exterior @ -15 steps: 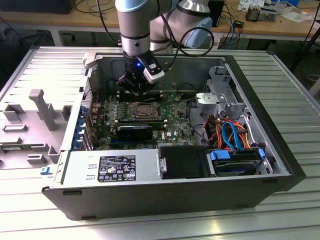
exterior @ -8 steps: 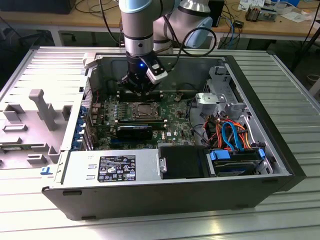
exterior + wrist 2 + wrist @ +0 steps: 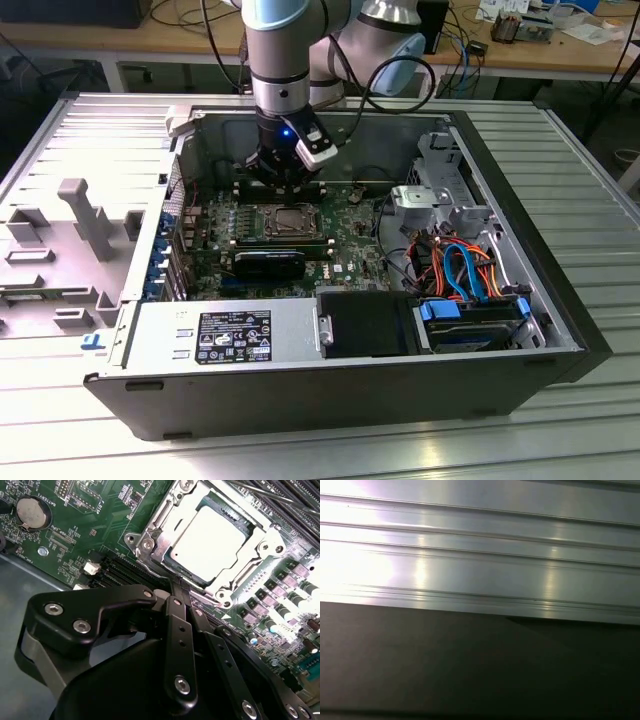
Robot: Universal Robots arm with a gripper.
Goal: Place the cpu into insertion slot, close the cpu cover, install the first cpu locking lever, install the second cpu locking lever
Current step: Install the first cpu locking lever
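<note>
In the second wrist view the hand is closest to the camera. Its black fingers come together to a narrow tip, pressed together with nothing between them. This tip stands at the near edge of the insertion slot, touching or almost touching the metal there; I cannot tell which.

Just beyond the tip lies the cpu, flat inside the slot, with its pale metal top facing up. The cpu cover seems to lie down around it as a silver frame, and the chip shows through its window. I judge the chip to be light, stiff and fragile on its under side, so it is better held only by its outer edges. The thin frame and the wire levers look springy and smooth, so they could slip.

In the exterior view the hand hangs over the far side of the slot, in the middle of the open computer case on the table
</note>
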